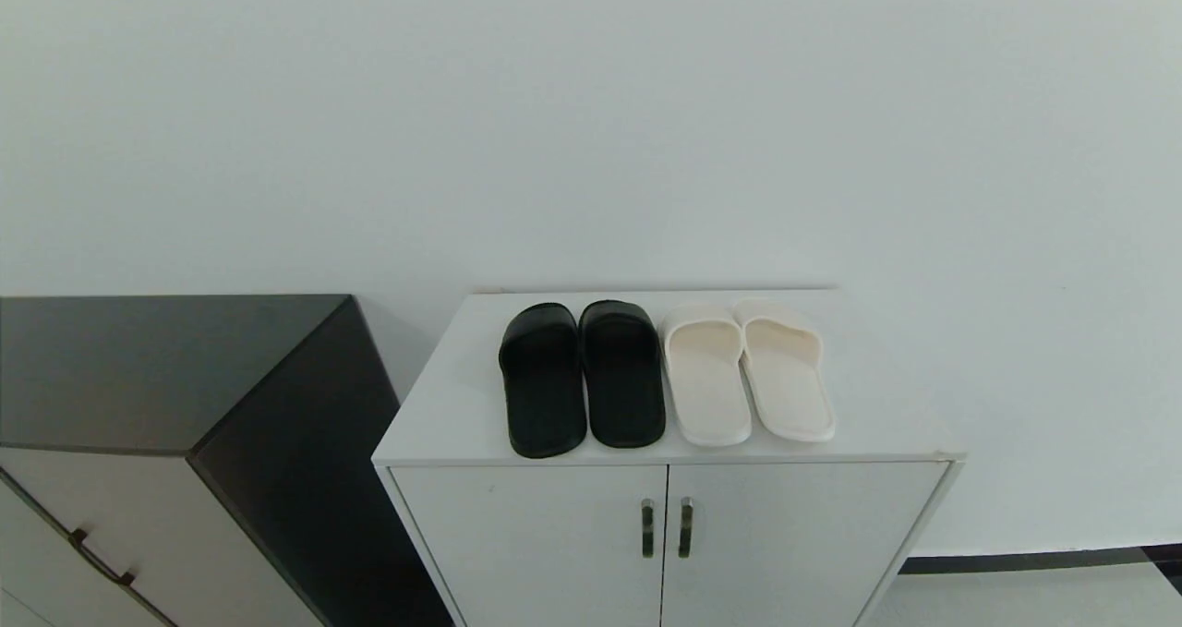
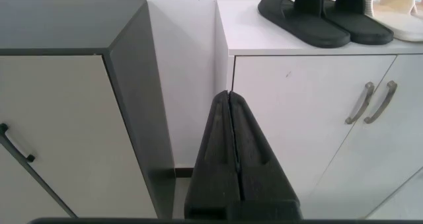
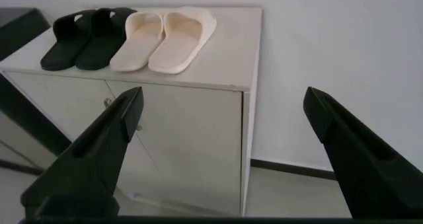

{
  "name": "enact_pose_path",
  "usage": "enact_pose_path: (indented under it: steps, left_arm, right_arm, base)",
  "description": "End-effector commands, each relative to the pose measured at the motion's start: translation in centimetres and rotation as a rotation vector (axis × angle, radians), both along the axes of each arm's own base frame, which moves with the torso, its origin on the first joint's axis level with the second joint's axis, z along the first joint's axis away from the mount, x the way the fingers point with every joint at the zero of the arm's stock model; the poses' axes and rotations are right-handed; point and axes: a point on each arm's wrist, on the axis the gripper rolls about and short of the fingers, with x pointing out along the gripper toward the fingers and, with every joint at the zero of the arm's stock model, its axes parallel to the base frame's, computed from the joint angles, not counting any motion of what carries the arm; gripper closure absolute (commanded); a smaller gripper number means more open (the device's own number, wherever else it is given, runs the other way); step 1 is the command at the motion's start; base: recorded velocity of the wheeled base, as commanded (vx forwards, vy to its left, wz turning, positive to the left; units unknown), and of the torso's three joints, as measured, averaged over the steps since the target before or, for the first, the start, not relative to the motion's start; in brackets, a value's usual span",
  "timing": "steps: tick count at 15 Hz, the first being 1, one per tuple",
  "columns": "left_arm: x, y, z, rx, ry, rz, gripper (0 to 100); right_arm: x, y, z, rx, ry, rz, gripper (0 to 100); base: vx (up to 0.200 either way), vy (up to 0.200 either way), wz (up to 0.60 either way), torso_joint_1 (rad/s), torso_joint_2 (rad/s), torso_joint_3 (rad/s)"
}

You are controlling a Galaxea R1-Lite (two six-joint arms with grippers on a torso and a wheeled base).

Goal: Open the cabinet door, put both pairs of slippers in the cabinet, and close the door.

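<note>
Both pairs lie on top of the closed white two-door cabinet: black moulded rubber slippers at 9 o'clock of the cream moulded rubber slippers. Long axes run 6–12 o'clock, toes toward 12, at the wall. Judged light, flexible, not fragile; pinch the adjoining inner sidewalls or a strap. Left pincer pressed together; right pincer spread, empty.

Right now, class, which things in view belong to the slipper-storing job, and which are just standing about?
Belong to the job:
black slippers
cream slippers
white cabinet, its shut doors and handles

Standing about:
dark cabinet beside the white one
</note>
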Motion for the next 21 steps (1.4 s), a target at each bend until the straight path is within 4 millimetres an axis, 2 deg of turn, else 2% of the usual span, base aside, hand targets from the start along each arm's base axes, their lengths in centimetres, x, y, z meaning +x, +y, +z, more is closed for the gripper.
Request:
enact_pose_path:
  steps: [1,3,5,8,13,17,21]
  left_arm:
    - [0.0,0.0,0.0,-0.003,0.000,0.000,100]
    - [0.0,0.0,0.0,-0.002,0.002,0.000,100]
    - [0.0,0.0,0.0,0.001,0.002,-0.006,100]
    - [0.0,0.0,0.0,-0.005,0.002,-0.009,100]
    - [0.0,0.0,0.0,-0.006,0.002,-0.007,100]
    - [0.0,0.0,0.0,-0.006,0.002,-0.004,100]
    - [0.0,0.0,0.0,-0.006,0.000,-0.004,100]
  right_arm:
    - [9.8,2.3,0.0,-0.007,0.192,0.134,0]
    - [11.7,3.9,0.2,0.084,0.198,0.185,0]
    - [13.6,7.1,0.7,0.106,0.217,0.203,0]
    - [15.2,11.6,2.0,0.075,0.195,0.197,0]
    - [17.3,17.7,1.1,-0.010,0.208,0.141,0]
    - [20.8,20.6,0.4,0.013,0.200,-0.030,0]
    - [23.5,21.7,-0.8,0.006,0.195,-0.105,0]
  base:
    - [0.000,0.000,0.00,0.000,0.00,0.000]
    - [0.000,0.000,0.00,0.000,0.00,0.000]
    - [0.000,0.000,0.00,0.000,0.00,0.000]
    - [0.000,0.000,0.00,0.000,0.00,0.000]
    - [0.000,0.000,0.00,0.000,0.00,0.000]
    - [0.000,0.000,0.00,0.000,0.00,0.000]
    - [0.000,0.000,0.00,0.000,0.00,0.000]
